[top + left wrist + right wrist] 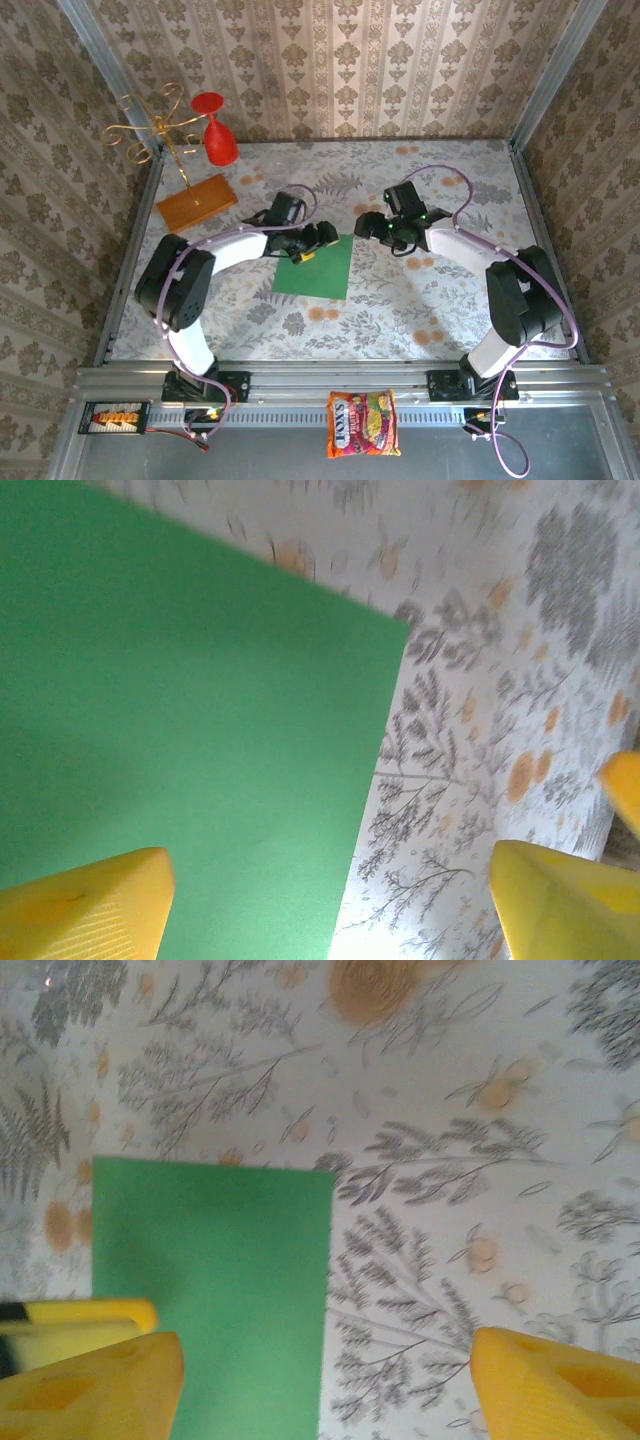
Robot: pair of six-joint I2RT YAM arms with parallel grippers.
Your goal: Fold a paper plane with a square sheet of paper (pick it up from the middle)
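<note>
We count one square sheet of paper (318,270), two arms, two tools, and two yellow fingers on each tool. Away from the work there is one orange-brown board (196,200) at the far left of the desk (430,310). One gold wire stand (150,125) rises from the board, with one red goblet (215,140) beside it. One printed snack packet (362,423) lies at the near rail.

The sheet is bright green, plain and unprinted. It lies flat on the flowered desk with no fold or crease that we can see, and its four edges are straight. From above it sits a little askew to the desk's near edge. It is in the middle of the desk, between the two tools.

The left tool (310,247) hangs over the sheet's far left corner. In its wrist view (330,890) the fingers (80,910) are spread wide and pinch nothing, with green paper (180,700) under one and bare cloth under the other.

The right tool (366,228) is just beyond the sheet's far right corner. Its wrist view (325,1380) shows the fingers (560,1390) spread as well and empty. There the sheet (215,1260) reaches down beside the left-hand finger.
</note>
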